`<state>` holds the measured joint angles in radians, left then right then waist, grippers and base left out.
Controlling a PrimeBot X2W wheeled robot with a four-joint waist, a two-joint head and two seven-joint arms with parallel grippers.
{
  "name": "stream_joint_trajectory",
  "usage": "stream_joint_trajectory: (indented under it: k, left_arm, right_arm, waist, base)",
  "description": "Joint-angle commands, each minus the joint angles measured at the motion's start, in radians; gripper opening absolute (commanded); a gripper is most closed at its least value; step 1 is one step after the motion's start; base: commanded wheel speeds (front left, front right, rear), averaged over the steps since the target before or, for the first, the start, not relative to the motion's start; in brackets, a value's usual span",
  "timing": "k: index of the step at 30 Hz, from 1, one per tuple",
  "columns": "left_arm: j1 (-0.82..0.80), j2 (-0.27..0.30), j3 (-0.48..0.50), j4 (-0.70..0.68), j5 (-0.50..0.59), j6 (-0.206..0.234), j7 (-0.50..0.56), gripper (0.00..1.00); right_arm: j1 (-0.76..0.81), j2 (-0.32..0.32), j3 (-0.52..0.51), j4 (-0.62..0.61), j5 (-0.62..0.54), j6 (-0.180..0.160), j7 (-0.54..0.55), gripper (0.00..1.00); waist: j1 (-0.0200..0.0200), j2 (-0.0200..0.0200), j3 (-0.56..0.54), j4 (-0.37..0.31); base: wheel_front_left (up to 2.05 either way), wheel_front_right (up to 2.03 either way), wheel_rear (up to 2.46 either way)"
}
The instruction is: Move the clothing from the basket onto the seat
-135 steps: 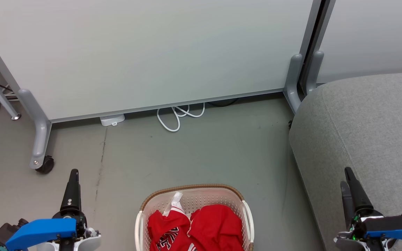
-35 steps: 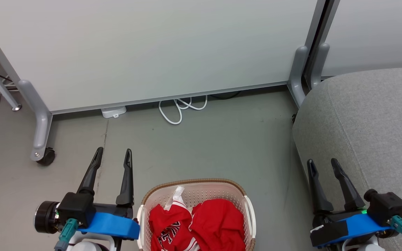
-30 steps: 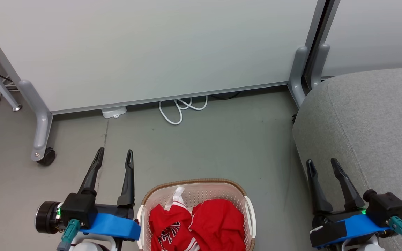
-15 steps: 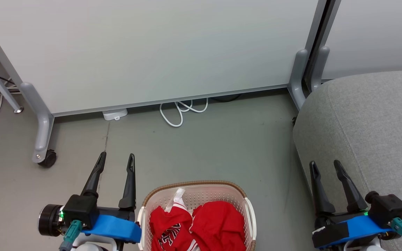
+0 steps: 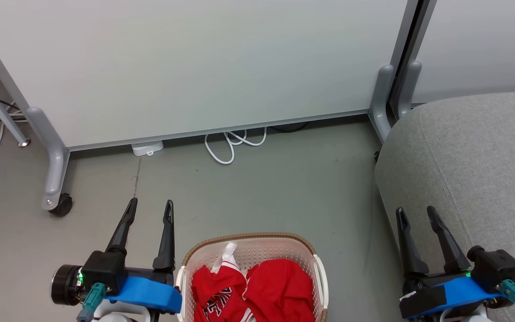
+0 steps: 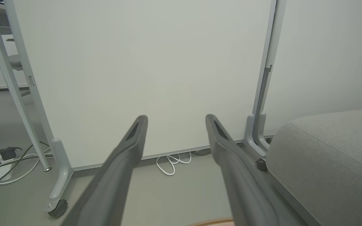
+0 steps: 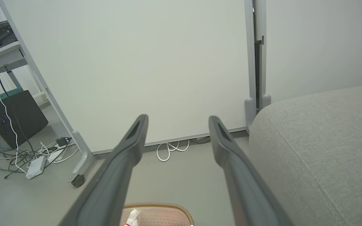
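Observation:
The cream basket (image 5: 307,249) with a brown rim stands on the floor at the bottom centre of the head view, and its far rim (image 7: 156,205) also shows in the right wrist view. Inside lies the red clothing (image 5: 257,290), one piece with black-and-white lettering. The grey seat (image 5: 467,152) fills the right side. My left gripper (image 5: 150,206) is open just left of the basket, nothing between its fingers. Over the seat's left edge my right gripper (image 5: 415,213) is open and empty too.
A white partition panel (image 5: 186,67) on castor feet (image 5: 58,205) stands across the back. A coiled white cable (image 5: 230,145) and a small white box (image 5: 147,147) lie at its base. More cables (image 7: 20,153) and a dark box (image 7: 14,117) sit far left.
The view has shifted slightly, so everything sits a little lower than a second ago. Both grippers keep the same open pose beside the basket; long before, they were turned edge-on.

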<state>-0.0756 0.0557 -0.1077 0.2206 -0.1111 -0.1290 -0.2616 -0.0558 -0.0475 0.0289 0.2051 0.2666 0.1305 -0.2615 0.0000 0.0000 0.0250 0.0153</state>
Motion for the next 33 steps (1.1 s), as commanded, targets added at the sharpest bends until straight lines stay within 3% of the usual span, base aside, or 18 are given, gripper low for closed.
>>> stream_joint_trajectory:
  k: [1, 16, 26, 33]
  left_arm:
    - [-0.011, -0.001, 0.000, 0.002, 0.004, -0.003, -0.005, 1.00]
    - [-0.044, 0.019, -0.035, 0.051, -0.013, -0.003, -0.005, 1.00]
    - [-0.180, 0.076, -0.154, 0.192, -0.050, -0.003, -0.005, 1.00]
    - [-0.318, 0.134, -0.296, 0.351, -0.079, -0.002, -0.004, 1.00]
  right_arm:
    - [0.012, -0.005, -0.001, 0.000, -0.001, 0.000, -0.006, 1.00]
    - [0.001, -0.005, 0.007, -0.004, 0.004, 0.000, -0.005, 1.00]
    - [-0.042, -0.005, 0.014, -0.013, 0.009, 0.000, -0.005, 1.00]
    - [-0.098, -0.005, 0.005, -0.030, 0.010, 0.000, -0.005, 1.00]
  waist:
    - [0.0000, 0.0000, 0.000, 0.001]
    - [0.0000, 0.0000, 0.015, -0.006]
    - [0.0000, 0.0000, 0.100, -0.049]
    - [0.0000, 0.0000, 0.215, -0.089]
  base:
    - [0.00, 0.00, 0.00]
    - [0.00, 0.00, 0.00]
    - [0.00, 0.00, 0.00]
    - [0.00, 0.00, 0.00]
